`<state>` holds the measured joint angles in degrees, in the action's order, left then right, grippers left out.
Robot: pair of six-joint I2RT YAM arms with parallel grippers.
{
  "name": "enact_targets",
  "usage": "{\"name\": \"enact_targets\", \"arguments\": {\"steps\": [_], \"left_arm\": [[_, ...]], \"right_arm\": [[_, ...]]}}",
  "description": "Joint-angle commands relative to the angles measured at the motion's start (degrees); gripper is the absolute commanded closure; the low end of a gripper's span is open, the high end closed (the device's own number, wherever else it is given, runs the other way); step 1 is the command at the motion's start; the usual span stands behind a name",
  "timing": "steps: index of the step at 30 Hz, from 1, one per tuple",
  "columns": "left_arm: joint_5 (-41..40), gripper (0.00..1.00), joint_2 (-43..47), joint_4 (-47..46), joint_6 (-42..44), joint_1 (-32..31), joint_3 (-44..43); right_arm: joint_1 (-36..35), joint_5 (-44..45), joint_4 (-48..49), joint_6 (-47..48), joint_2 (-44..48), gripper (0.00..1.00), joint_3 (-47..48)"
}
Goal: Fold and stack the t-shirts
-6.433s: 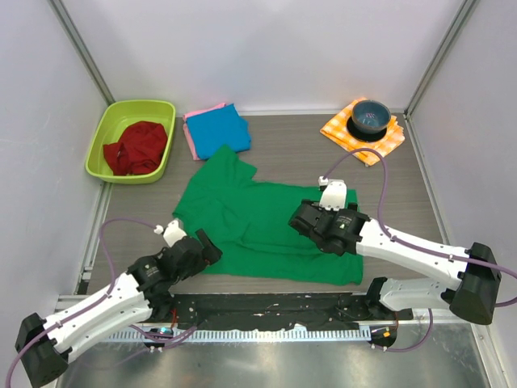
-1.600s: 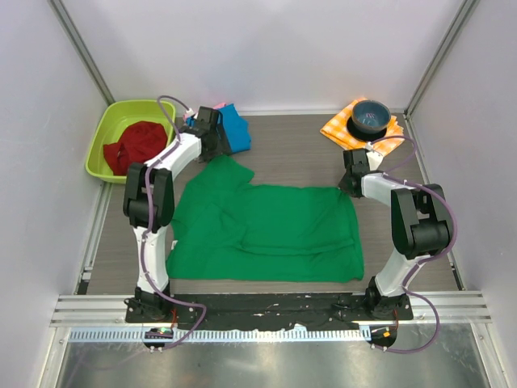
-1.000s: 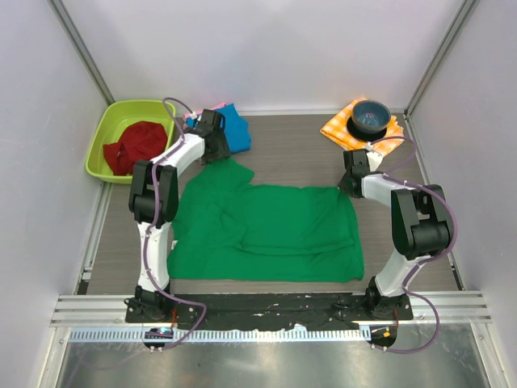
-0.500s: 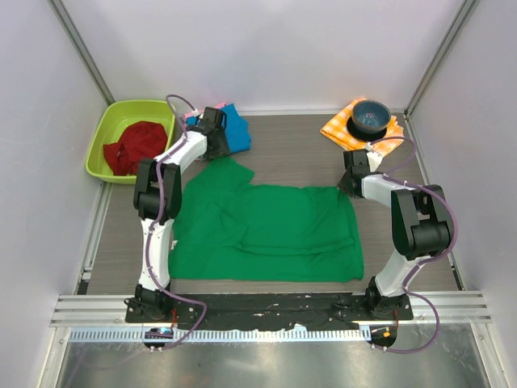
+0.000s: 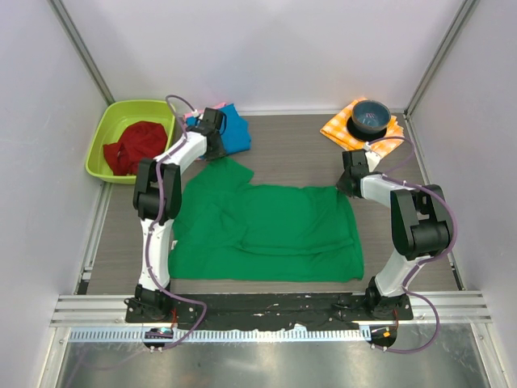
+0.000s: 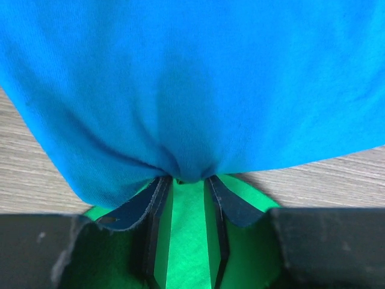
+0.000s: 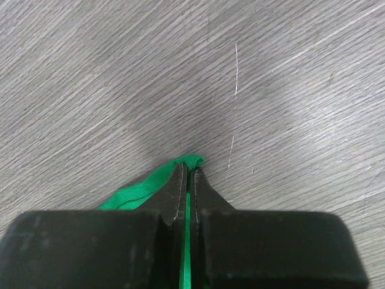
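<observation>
Green cloth sits pinched in your right gripper [image 7: 187,171]. Its jaws are pressed together on the far right corner of the green t-shirt [image 5: 266,226], with only a thin green line between them. I judge that you hold this corner so that the far edge can be lifted and folded toward the near side.

Your left gripper [image 6: 189,180] stands with a narrow gap. Green cloth shows below the gap, and the blue t-shirt [image 6: 192,78] puckers right at the fingertips. Whether it grips the blue edge, the green sleeve or nothing, I cannot tell. Seen from above, it is at the near edge of the blue t-shirt, just beside the green sleeve, and is probably seeking the second far corner.

The green t-shirt lies spread flat in the middle of the table [image 5: 299,149]. Its long axis runs left to right. One sleeve points to the far side at the left, so the neck end seems to be on the left and the hem on the right. The blue t-shirt lies folded at the far left, on top of a pink t-shirt [image 5: 192,121] and very near the green sleeve.
</observation>
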<state>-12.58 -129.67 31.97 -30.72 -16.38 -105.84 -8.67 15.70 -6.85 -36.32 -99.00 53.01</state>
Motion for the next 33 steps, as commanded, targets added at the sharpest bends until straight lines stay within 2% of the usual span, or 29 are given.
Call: {"name": "enact_targets", "arguments": {"steps": [1, 10, 20, 26, 28, 33], "left_arm": [[-0.96, 0.74, 5.47, -1.55, 0.4, 0.03, 2.13], [-0.87, 0.71, 8.38, -2.43, -1.62, -0.05, 6.35], [-1.22, 0.71, 6.27, -5.07, -1.19, -0.05, 6.18], [0.01, 0.68, 3.47, -7.0, -0.75, -0.05, 4.6], [0.1, 0.66, 2.58, -7.0, -0.57, -0.14, 4.15], [-0.51, 0.51, 0.47, -8.14, -0.13, -0.32, 4.24]], "right_arm": [[-0.74, -1.82, -1.23, 0.19, -1.02, 0.99, -0.63], [-1.09, -1.99, -1.41, 0.37, -0.4, 0.99, -0.63], [-1.27, -1.91, -1.23, 0.46, 1.0, 0.99, -1.33], [-1.44, -1.99, -0.97, 0.46, 1.44, 0.99, -1.33], [-1.44, -1.91, -1.06, 0.54, 1.62, 0.99, -1.51], [-1.53, -2.08, -0.71, 0.54, 1.71, 0.99, -1.6]]}}
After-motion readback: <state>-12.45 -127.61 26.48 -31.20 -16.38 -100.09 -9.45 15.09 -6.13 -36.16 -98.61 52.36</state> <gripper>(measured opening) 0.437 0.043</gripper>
